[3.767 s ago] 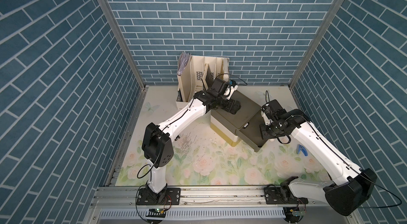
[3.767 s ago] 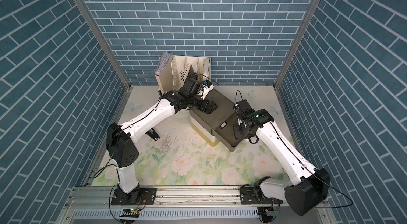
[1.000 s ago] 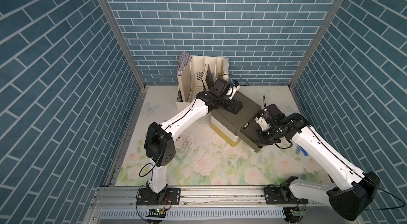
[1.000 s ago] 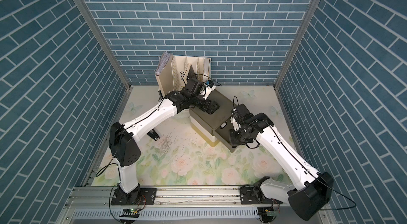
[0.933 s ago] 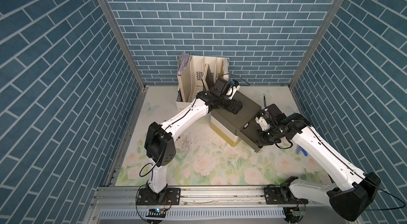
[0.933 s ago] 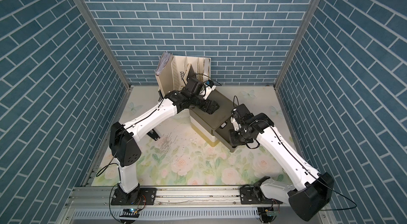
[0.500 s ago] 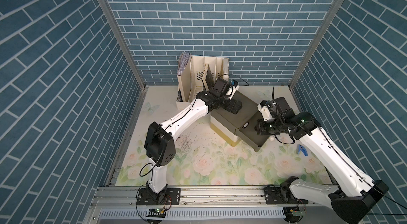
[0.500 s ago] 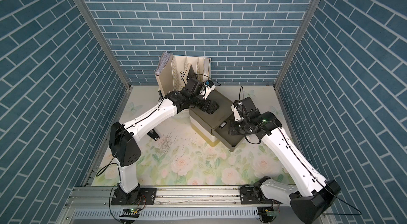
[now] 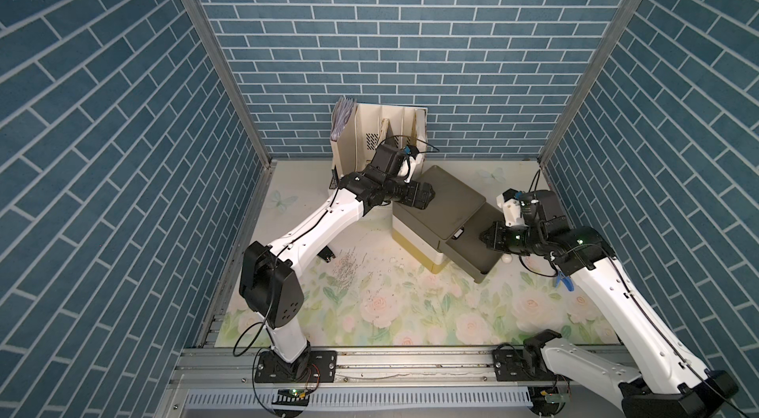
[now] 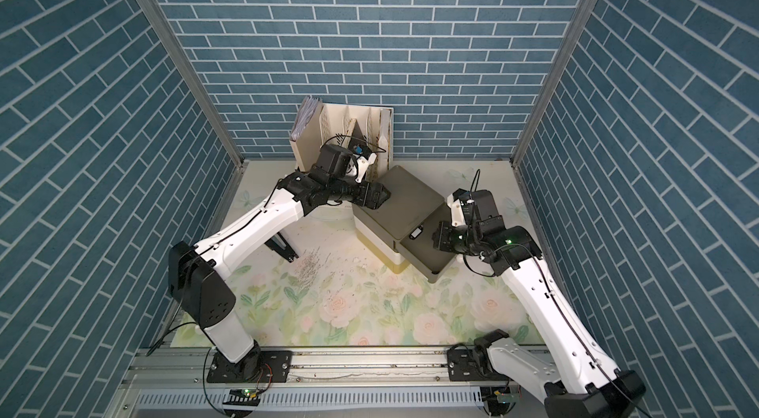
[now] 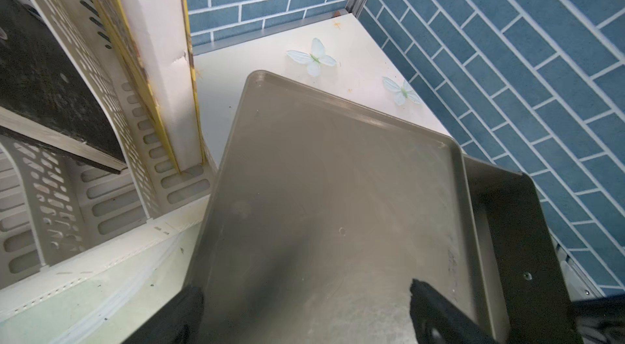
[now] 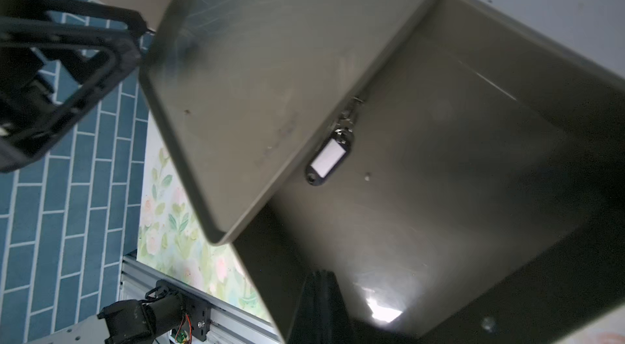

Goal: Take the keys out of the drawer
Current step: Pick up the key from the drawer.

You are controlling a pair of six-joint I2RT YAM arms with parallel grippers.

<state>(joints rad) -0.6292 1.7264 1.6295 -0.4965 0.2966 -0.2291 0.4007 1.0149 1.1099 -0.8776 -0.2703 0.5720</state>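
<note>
An olive-grey cabinet point(image 9: 437, 200) stands at the back with its drawer point(image 9: 472, 257) pulled out toward the front right. The keys point(image 12: 326, 159), on a black tag with a white label, lie at the drawer's inner end, partly under the cabinet top; both top views show them point(image 9: 459, 233) point(image 10: 416, 233). My right gripper point(image 12: 323, 279) is shut and empty, hovering over the drawer's outer end point(image 9: 486, 239), apart from the keys. Over the cabinet top's back left corner point(image 9: 427, 196) my left gripper point(image 11: 304, 298) stands open with nothing between its fingers.
A cream file organiser point(image 9: 378, 136) stands against the back wall just behind the left arm. A blue claw-shaped tool point(image 9: 562, 282) and a small white ball point(image 9: 507, 259) lie right of the drawer. Small metal bits point(image 9: 345, 270) are scattered on the floral mat, front left.
My right wrist has risen and swung a little to the right, still shut, with its tip staying over the drawer. The left arm has drawn back a little to the left above the cabinet top.
</note>
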